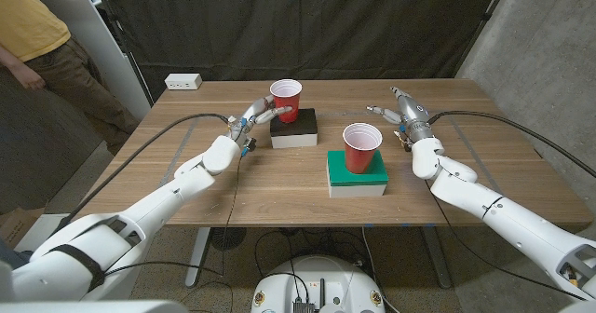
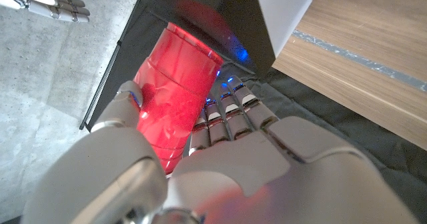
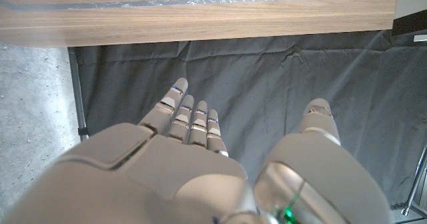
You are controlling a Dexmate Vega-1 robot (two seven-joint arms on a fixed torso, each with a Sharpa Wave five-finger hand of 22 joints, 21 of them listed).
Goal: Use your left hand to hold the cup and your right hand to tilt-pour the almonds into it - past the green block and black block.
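- You are working with two red cups: one cup (image 1: 286, 100) is standing upright on the black block (image 1: 295, 127) toward the table's far middle, and the other cup (image 1: 362, 148) is standing upright on the green block (image 1: 357, 172), nearer the robot and toward its right
- Your left hand (image 1: 251, 119) is reaching the cup on the black block from the robot's left side; in the left wrist view its fingers (image 2: 230, 111) are lying along the cup wall (image 2: 177, 84) with the thumb on the opposite side, so it is wrapping the cup, though how firmly it is gripping cannot be told
- Your right hand (image 1: 402, 117) is hovering off the table (image 1: 186, 173), fingers spread and holding nothing; the right wrist view is showing its fingers (image 3: 190, 114) straight and apart with only dark curtain beyond them
- The relation the coming move is turning on: the cup on the green block is sitting just to the inner side of your right hand and slightly nearer the robot, its long axis vertical, and this hand is clearly the nearer one to it
- Judgement: no almonds can be seen in that cup, its visible inside being bright white; you are likely needing a sideways approach with the spread hand, closing around the cup's mid wall before any tilt toward the held cup
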